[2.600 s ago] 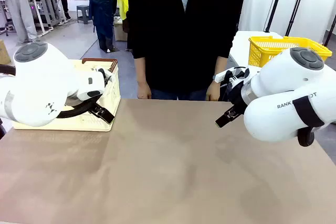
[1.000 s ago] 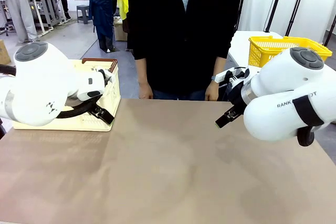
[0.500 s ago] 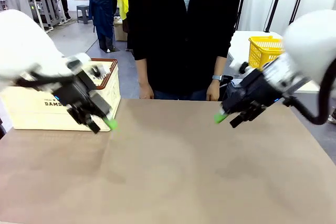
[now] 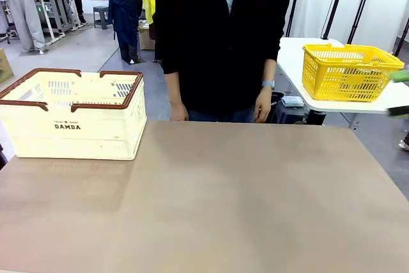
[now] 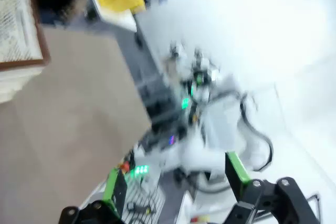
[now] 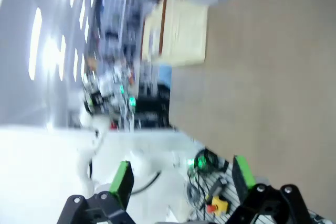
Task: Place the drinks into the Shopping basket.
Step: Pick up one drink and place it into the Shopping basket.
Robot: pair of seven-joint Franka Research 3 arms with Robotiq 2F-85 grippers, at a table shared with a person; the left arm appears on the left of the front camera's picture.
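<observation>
I am holding my left gripper [image 5: 176,182] wide open. Its two green pads [image 5: 115,190] are standing well apart, and nothing is sitting between them. The left wrist view is coming out blurred and rolled, so past the fingers I am making out a stretch of tabletop, a brown-rimmed corner, and the floor and robot equipment beyond the table.

I am keeping my right gripper [image 6: 182,179] just as wide, with the pads spread and gripping nothing. Its view is smearing too.

From the front view, the brown table [image 4: 223,202] is stretching away from me toward the person. The Shopping basket [image 4: 77,135] is standing upright on the table's left side, toward the far edge. Its cream slotted wall and "DAMDA" print are facing me. Its brown handles are lying down along the rim, and its open top is pointing up. From here I am seeing only the upper inside walls, so I cannot tell what is lying on its floor.

Across the table a person [image 4: 220,36] in a dark top is standing at the far edge. Both hands are hanging down just behind the edge, one [image 4: 178,112] on my left and the other [image 4: 262,104] on my right.

Farther back on my right, a yellow mesh basket [image 4: 345,71] is sitting on a separate white table [image 4: 295,62].
</observation>
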